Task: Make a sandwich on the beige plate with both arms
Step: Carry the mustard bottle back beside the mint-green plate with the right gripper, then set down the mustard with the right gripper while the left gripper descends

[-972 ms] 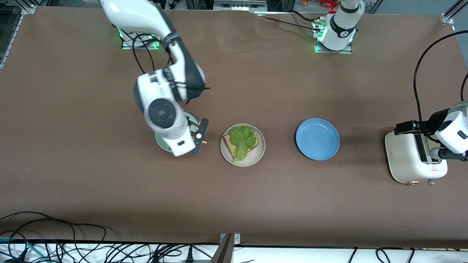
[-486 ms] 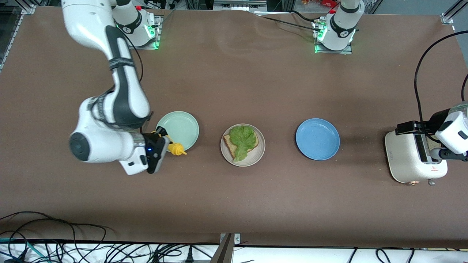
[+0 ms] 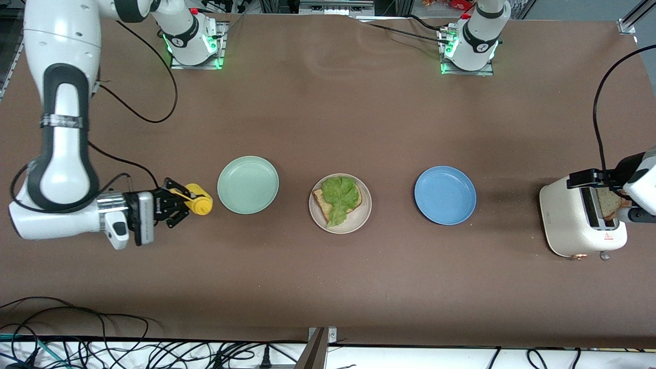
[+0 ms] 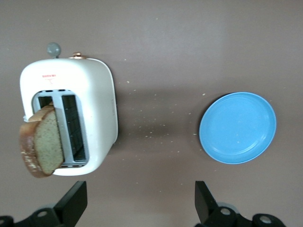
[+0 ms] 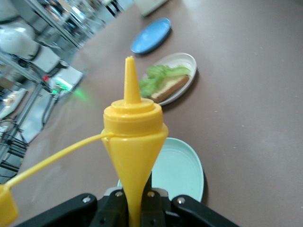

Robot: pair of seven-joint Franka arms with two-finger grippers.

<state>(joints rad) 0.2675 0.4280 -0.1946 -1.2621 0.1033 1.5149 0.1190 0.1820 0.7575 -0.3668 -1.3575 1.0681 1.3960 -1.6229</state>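
Toward right arm's end: right gripper clamps yellow bottle, well apart from beige plate.

My right gripper is clamped on a yellow squeeze bottle, just beside the mint-green plate toward the right arm's end. The beige plate holds a bread slice under a lettuce leaf. Between the blue plate and my left arm's end, a second slice stands in the white toaster.
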